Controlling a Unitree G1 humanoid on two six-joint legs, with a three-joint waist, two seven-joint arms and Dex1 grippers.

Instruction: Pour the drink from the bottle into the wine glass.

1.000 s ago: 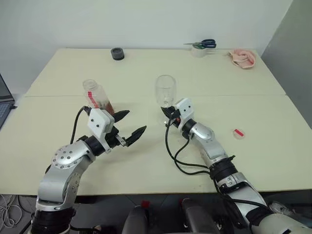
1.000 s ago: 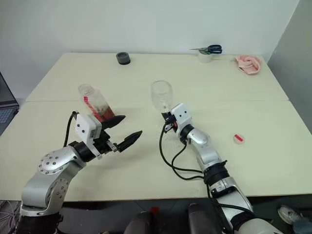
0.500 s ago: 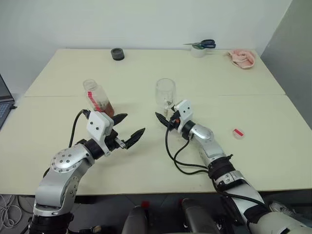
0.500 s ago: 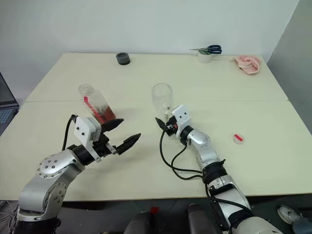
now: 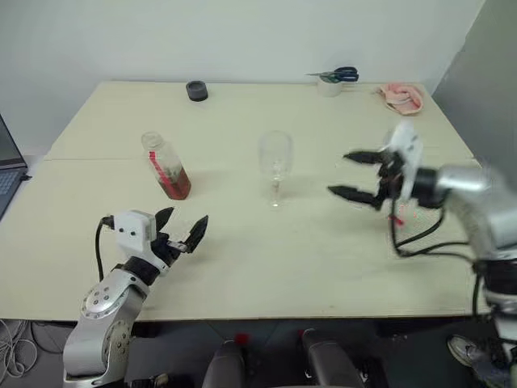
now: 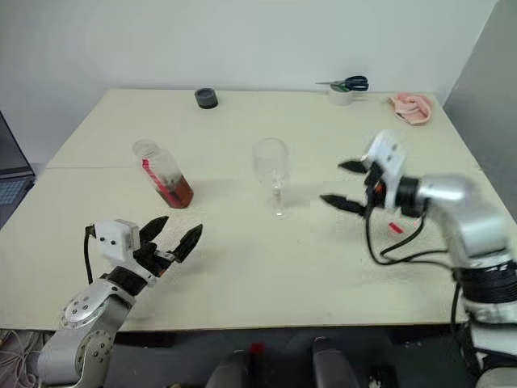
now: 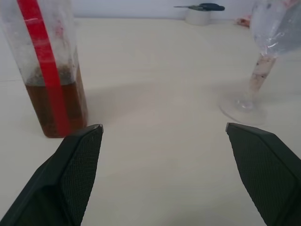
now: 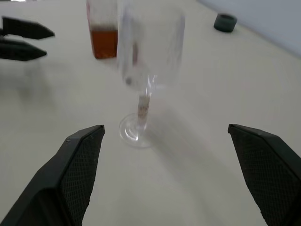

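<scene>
We are holding both the left gripper [image 5: 184,229] and right gripper [image 5: 355,175] open and empty; a careless reach risks toppling the bottle [image 5: 166,166] or glass [image 5: 275,166].

One bottle [image 5: 166,167] counted; one wine glass [image 5: 275,165]; one scissors [image 5: 335,74]; one pink cloth [image 5: 401,94]; one dark ring [image 5: 195,90]; two grippers: left gripper [image 5: 185,228], right gripper [image 5: 347,173].

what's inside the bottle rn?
The bottle holds reddish-brown drink in its lower part only; above that it looks empty. The red label strip covers a narrow band of the contents.
</scene>
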